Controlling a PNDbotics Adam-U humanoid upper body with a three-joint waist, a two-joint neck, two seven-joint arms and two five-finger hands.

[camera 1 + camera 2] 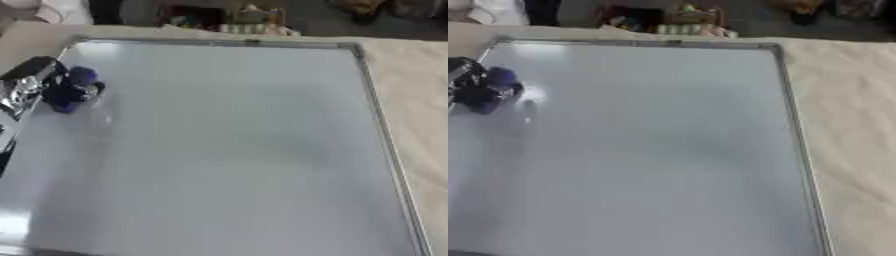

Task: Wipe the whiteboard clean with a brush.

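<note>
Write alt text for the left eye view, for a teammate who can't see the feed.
The robot's left hand holds a blue brush against the upper left part of a large whiteboard, which looks free of marks. The board lies flat on a beige table; the right hand is out of view.

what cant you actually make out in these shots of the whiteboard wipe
- Left hand: cut off by the left edge in both views; its grip on the blue brush is blurred.
- Right hand: in neither view.
- Whiteboard: near edge cut off at the bottom; faint marks cannot be told.
- Clutter beyond the far edge: blurred.
</note>
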